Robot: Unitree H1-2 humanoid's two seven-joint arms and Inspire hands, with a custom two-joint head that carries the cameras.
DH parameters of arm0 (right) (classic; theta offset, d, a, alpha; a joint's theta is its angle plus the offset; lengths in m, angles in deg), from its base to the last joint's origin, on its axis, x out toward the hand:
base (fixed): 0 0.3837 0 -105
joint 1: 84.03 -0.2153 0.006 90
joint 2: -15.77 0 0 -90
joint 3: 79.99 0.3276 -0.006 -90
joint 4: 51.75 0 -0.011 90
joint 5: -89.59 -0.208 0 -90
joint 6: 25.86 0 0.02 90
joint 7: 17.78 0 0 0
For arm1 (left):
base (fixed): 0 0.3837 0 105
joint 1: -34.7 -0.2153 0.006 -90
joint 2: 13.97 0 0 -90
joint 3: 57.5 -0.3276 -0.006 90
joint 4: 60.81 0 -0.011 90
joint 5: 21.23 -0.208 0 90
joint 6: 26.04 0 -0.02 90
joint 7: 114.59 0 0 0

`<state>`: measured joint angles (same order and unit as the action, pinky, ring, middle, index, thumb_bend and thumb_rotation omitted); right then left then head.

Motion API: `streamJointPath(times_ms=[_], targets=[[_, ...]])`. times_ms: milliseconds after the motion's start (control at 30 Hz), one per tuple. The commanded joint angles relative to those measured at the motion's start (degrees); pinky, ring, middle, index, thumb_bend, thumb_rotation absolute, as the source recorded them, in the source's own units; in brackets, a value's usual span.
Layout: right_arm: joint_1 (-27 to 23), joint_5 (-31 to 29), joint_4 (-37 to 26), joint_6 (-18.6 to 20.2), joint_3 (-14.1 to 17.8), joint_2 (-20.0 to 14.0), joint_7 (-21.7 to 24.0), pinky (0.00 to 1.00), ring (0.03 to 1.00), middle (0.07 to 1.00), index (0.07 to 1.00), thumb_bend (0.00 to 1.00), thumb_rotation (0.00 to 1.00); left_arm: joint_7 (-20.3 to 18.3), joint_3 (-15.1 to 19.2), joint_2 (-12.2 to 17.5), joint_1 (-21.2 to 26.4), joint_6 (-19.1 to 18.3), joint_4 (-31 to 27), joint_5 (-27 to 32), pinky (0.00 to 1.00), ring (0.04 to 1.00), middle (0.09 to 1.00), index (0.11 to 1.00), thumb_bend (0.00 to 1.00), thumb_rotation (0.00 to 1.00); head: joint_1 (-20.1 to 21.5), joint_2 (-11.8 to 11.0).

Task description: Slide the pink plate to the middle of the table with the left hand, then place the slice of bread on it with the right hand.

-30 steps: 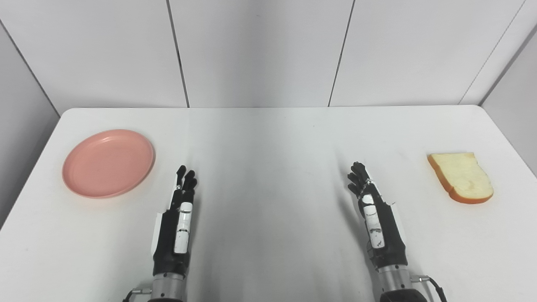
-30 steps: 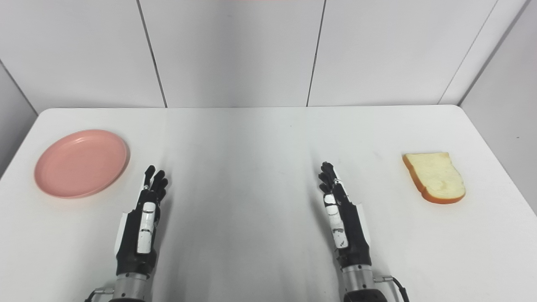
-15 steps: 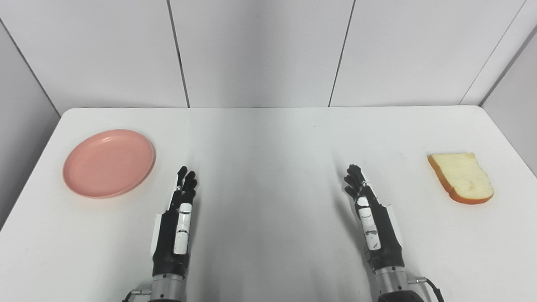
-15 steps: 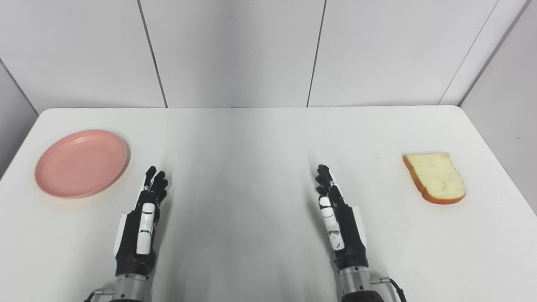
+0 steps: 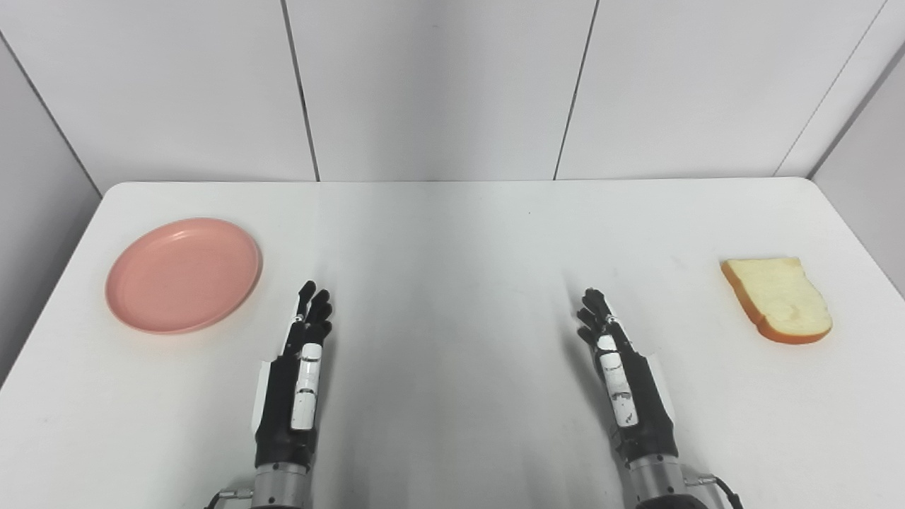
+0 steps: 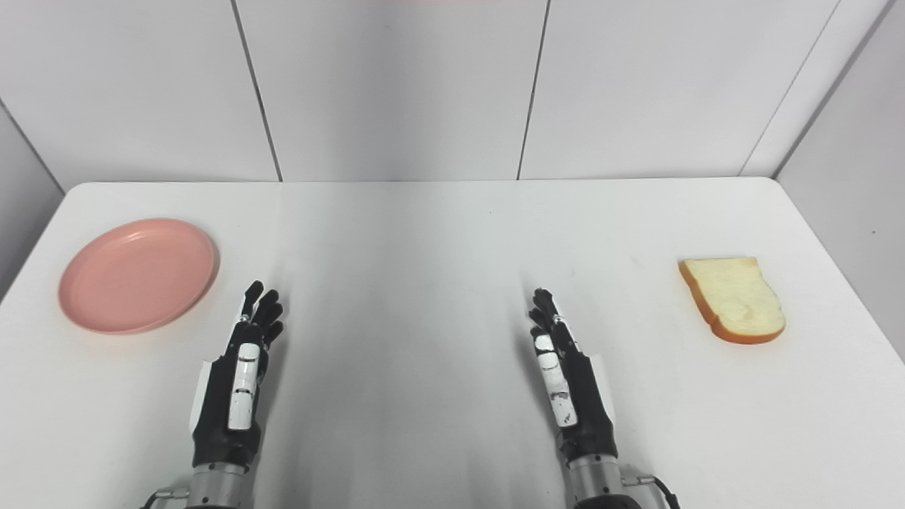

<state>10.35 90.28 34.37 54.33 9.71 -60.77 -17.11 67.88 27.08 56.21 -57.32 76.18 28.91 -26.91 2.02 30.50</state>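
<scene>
The left robot hand [image 5: 295, 382] is held edge-up over the worktop [image 5: 452, 233], fingers straight and loosely apart, holding nothing. The right robot hand [image 5: 626, 385] matches it, also empty. The pink plate [image 5: 183, 274] lies beyond and left of the left robot hand, near it but apart. The slice of bread [image 5: 776, 298] lies well right of the right one. Pale panelled walls [image 5: 438, 85] stand behind.

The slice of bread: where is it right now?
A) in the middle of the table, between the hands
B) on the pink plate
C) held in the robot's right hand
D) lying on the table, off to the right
D: the slice of bread lies flat on the white table near its right side, apart from the right hand and far from the pink plate.
</scene>
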Motion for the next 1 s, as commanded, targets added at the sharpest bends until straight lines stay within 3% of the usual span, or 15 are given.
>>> streamJointPath(times_ms=[0, 167, 267, 367, 467, 533, 700, 800, 900, 967], targets=[[0.24, -0.44, 0.26, -1.08, 0.07, 0.15, 0.07, 0.94, 0.935, 0.948, 0.929, 0.80, 1.00, 0.16, -0.04, -0.08, -0.27, 1.08, -0.32, -0.18, 0.97, 0.955, 0.955, 0.947, 0.50, 1.00, -0.03, 0.04], [-0.35, -0.18, 1.41, -1.76, 0.12, -0.02, 0.00, 0.94, 0.939, 0.951, 0.929, 0.79, 1.00, 0.37, 0.22, -0.08, 0.19, 1.39, 0.72, -0.05, 0.98, 0.955, 0.952, 0.943, 0.49, 1.00, 0.21, 0.02], [-1.33, -0.24, 3.74, -2.67, 0.29, -0.05, -0.10, 0.93, 0.932, 0.946, 0.926, 0.81, 1.00, 0.58, 0.48, 0.10, 1.21, 2.92, 3.39, -0.04, 0.96, 0.950, 0.952, 0.943, 0.52, 1.00, 0.69, -1.76], [-2.33, 0.30, 5.73, -3.37, 0.51, -0.37, -0.37, 0.94, 0.936, 0.949, 0.934, 0.81, 1.00, 0.59, 0.77, -0.16, 1.98, 2.25, 4.20, 0.47, 0.98, 0.962, 0.955, 0.945, 0.46, 1.00, 0.70, -1.18], [-2.71, 1.32, 6.82, -4.01, 0.57, -0.77, -0.78, 0.93, 0.938, 0.957, 0.940, 0.81, 1.00, 0.72, 0.77, -0.02, 1.98, 3.39, 4.89, 0.16, 0.96, 0.956, 0.956, 0.946, 0.49, 1.00, 0.49, -1.69], [-2.06, 1.54, 6.07, -4.43, 0.56, -0.79, -0.92, 0.93, 0.938, 0.957, 0.941, 0.80, 1.00, 0.57, 0.61, -0.11, 1.18, 2.70, 3.57, 0.19, 0.95, 0.955, 0.956, 0.947, 0.49, 1.00, 0.56, -1.59], [0.73, 1.03, 0.13, -3.15, 0.03, 0.23, -0.88, 0.92, 0.930, 0.953, 0.928, 0.78, 1.00, -0.56, -0.02, 0.38, -1.53, 0.23, -2.85, 0.61, 0.95, 0.948, 0.947, 0.939, 0.50, 1.00, 0.99, 1.32], [1.71, 1.09, -2.33, -2.54, -0.61, 0.76, -0.74, 0.92, 0.924, 0.942, 0.930, 0.79, 1.00, -1.35, -0.07, 0.95, -2.29, -1.28, -5.18, 1.13, 0.95, 0.945, 0.942, 0.933, 0.55, 1.00, 1.60, 2.01], [-0.38, 1.35, 1.14, -4.19, -0.85, 1.22, -1.13, 0.92, 0.926, 0.945, 0.928, 0.78, 1.00, -1.81, 0.28, 1.59, -1.93, -2.02, -5.48, 1.86, 0.96, 0.943, 0.939, 0.929, 0.55, 1.00, 2.33, 2.07], [-1.22, 1.52, 2.18, -4.50, -0.82, 1.35, -1.34, 0.92, 0.925, 0.944, 0.920, 0.85, 1.00, -1.79, 0.48, 1.88, -1.44, -2.11, -4.76, 2.26, 0.96, 0.944, 0.941, 0.935, 0.58, 1.00, 2.33, 1.71]])
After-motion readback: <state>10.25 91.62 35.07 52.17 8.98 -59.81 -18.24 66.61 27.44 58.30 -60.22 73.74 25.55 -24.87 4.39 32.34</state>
